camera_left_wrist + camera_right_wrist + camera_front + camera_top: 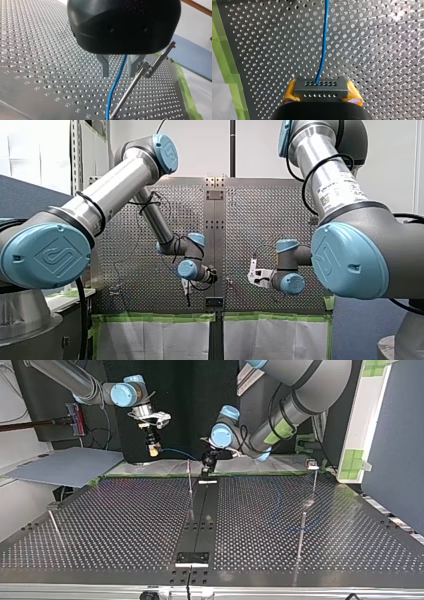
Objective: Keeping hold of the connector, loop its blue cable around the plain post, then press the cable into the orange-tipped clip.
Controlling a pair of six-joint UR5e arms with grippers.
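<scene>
Across the desk (125, 520), starting at the top view's left, a short rod (55, 527) leans near the desk's edge. Right of it, my right pincer (154, 451) hangs clear above the far edge of the perforated surface. In the right wrist view its yellow pads (353, 98) are clamped on the black connector (320, 89) from both sides. The connector shows two rows of small holes, and the blue cable (323, 45) leaves one hole in the farther row and runs straight ahead over the desk. A strip of green tape (224, 62) borders the desk off to one side. In the top view the cable sags slightly as it runs rightward to my left pincer (206, 466), which is black and hangs over the far end of the dark centre strip (202, 510). A thin post (190, 480) stands just left of that pincer. In the left wrist view its two metal fingers (105, 66) stand apart, and the cable drops between them with a gap on either side. Just beside one finger is a slanted post (130, 90) with a small bracket (146, 69) and an orange-red tip (174, 45). The cable runs alongside this post and comes close to its foot; I cannot tell whether they touch. Further right in the top view, a pale-headed post (313, 466) and a bare rod (301, 535) stand on the desk, with the cable passing close by the rod.
</scene>
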